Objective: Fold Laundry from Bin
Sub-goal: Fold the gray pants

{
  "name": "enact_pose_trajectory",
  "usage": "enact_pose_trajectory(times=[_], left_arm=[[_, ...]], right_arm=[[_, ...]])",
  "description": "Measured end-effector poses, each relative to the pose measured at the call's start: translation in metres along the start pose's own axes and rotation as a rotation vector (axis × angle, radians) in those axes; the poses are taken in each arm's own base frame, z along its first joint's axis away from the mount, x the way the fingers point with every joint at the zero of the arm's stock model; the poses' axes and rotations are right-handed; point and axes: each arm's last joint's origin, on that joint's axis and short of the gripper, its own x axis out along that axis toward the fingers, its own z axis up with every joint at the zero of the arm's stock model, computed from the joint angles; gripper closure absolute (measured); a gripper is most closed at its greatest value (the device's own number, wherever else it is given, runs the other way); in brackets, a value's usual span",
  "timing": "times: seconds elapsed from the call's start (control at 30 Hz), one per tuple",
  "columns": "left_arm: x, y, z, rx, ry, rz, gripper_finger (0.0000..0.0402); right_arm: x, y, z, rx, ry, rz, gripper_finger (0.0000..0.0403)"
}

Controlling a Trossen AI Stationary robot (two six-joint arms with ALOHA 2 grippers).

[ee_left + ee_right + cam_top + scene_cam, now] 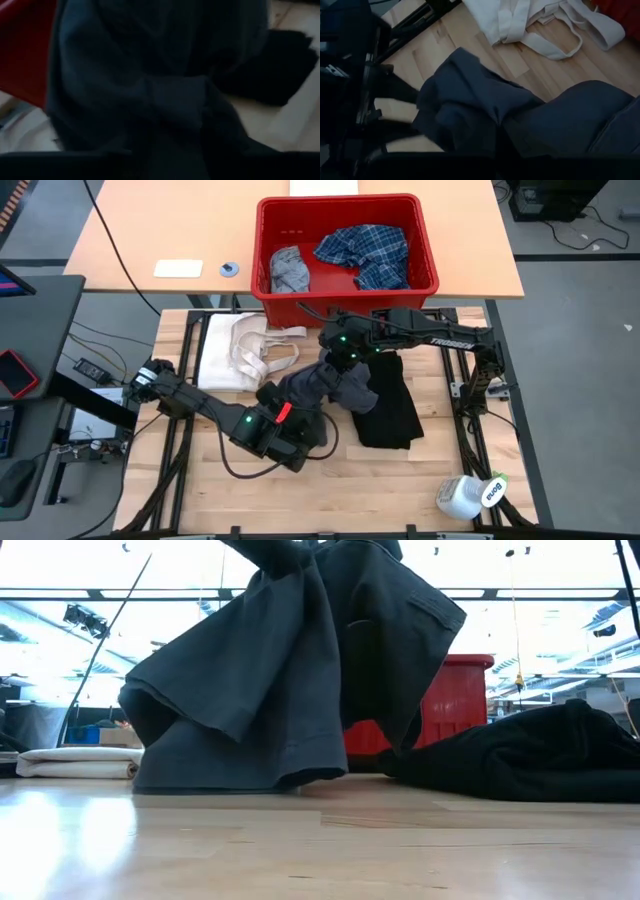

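We've got the right gripper [350,370] pinched tight on the dark grey garment [335,385] mid-frame, the left gripper [300,402] partly open, plus one black garment [390,410] right of it and two garments in the red bin [345,300] up top.

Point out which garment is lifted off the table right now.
The dark grey garment: it hangs in the air with only its hem brushing the wood. The black garment lies flat on the table, and the plaid shirt and light grey garment sit in the red plastic bin.
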Motion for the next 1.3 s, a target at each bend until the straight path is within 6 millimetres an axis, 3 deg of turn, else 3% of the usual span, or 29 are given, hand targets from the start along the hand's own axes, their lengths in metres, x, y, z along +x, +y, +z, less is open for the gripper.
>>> enact_pose_trajectory(times=[0.13, 0.2, 0.6, 0.73, 0.8, 0.9, 1.0, 1.17, 1.3], left_arm=[[-0.001, 0.009, -0.004, 0.080, 0.040, 0.054, 0.0359], [-0.004, 0.016, -0.004, 0.110, 0.055, 0.069, 0.0387], [-0.051, 0.065, 0.003, 0.301, 0.105, -0.010, 0.0391], [-0.050, 0.062, -0.001, 0.326, 0.209, -0.076, 0.0374], [-0.046, 0.058, -0.005, 0.332, 0.251, -0.098, 0.0356], [-0.041, 0.050, -0.013, 0.333, 0.314, -0.121, 0.0312], [-0.043, 0.048, -0.015, 0.304, 0.332, -0.137, 0.0258], [-0.046, 0.049, -0.009, 0.291, 0.365, -0.192, 0.0186], [-0.050, 0.051, 0.012, 0.151, 0.360, -0.272, 0.0170]], right_arm=[[0.000, 0.003, -0.003, -0.030, 0.007, 0.004, 0.0393], [0.000, 0.005, -0.003, -0.061, 0.008, 0.007, 0.0393], [-0.002, 0.025, 0.008, -0.295, -0.180, 0.107, 0.0389], [0.013, 0.029, -0.003, -0.371, -0.108, 0.089, 0.0366], [0.030, 0.030, -0.013, -0.402, -0.042, 0.091, 0.0343], [0.052, 0.029, -0.030, -0.419, 0.081, 0.093, 0.0299], [0.059, 0.026, -0.041, -0.391, 0.177, 0.097, 0.0256], [0.047, 0.016, -0.040, -0.345, 0.216, 0.046, 0.0217], [0.007, 0.010, -0.034, -0.307, 0.152, 0.033, 0.0214]])
